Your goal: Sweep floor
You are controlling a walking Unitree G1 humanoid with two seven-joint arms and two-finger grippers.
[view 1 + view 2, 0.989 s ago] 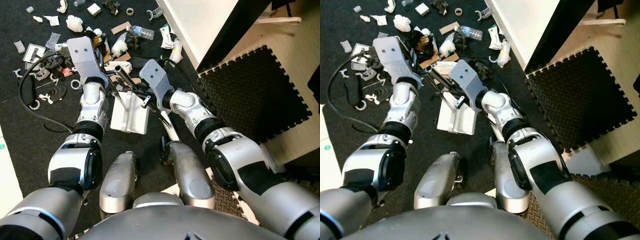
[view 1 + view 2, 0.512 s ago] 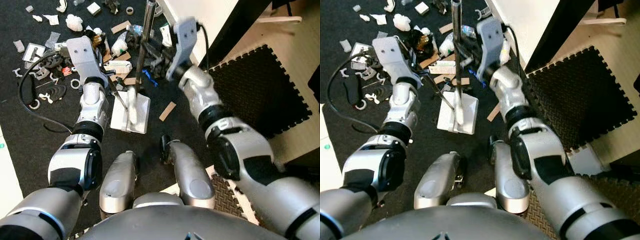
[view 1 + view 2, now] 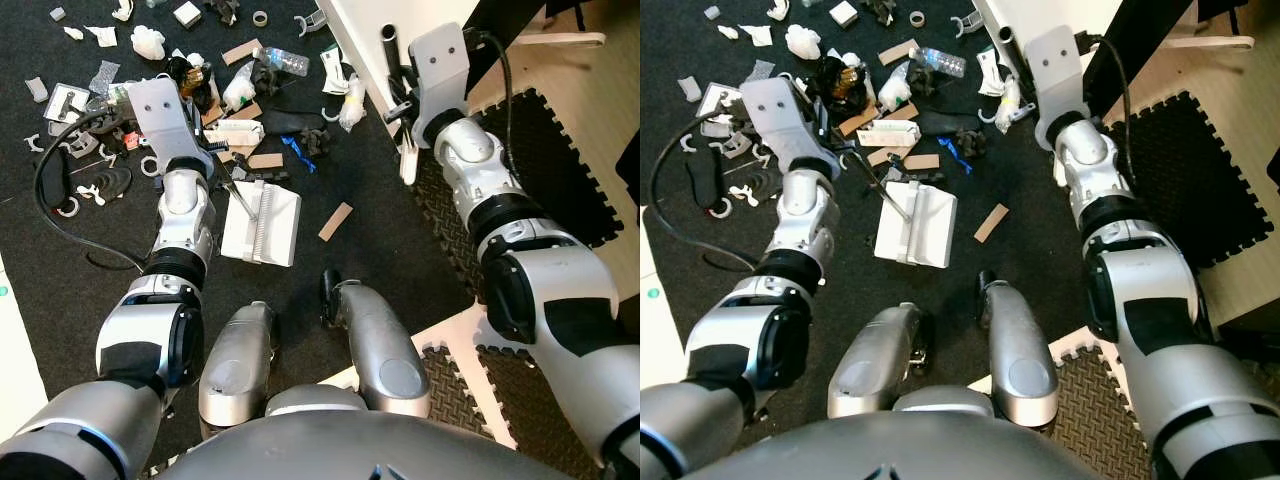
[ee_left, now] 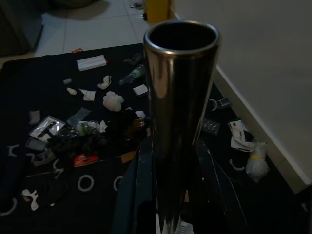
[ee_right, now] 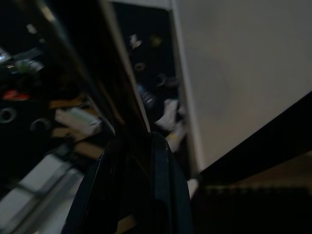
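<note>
Litter covers the black carpet (image 3: pixel 60 270): a clear bottle (image 3: pixel 283 63), crumpled paper (image 3: pixel 148 44), cardboard strips (image 3: pixel 336 221), plastic rings and wrappers. A white dustpan (image 3: pixel 275 225) lies flat in front of my legs. Its thin metal handle (image 4: pixel 178 97) rises into my left gripper (image 3: pixel 215 158), which is shut on it. My right gripper (image 3: pixel 400 100) is raised by the white wall (image 3: pixel 410 20), shut on the dark broom handle (image 3: pixel 389 45). A pale end (image 3: pixel 407 165) of the broom hangs below it, over the edge of the foam mat.
A black cable (image 3: pixel 45 185) loops from my left gripper back to the forearm. Black foam mats (image 3: pixel 560 180) lie to the right, beside light wooden floor. A dark panel leans along the wall. My two silver legs (image 3: pixel 370 340) stand just behind the dustpan.
My right arm has lifted the broom out of the dustpan and swung it right to the wall. A cardboard strip now lies bare beside the pan. The left arm and dustpan have stayed put.
</note>
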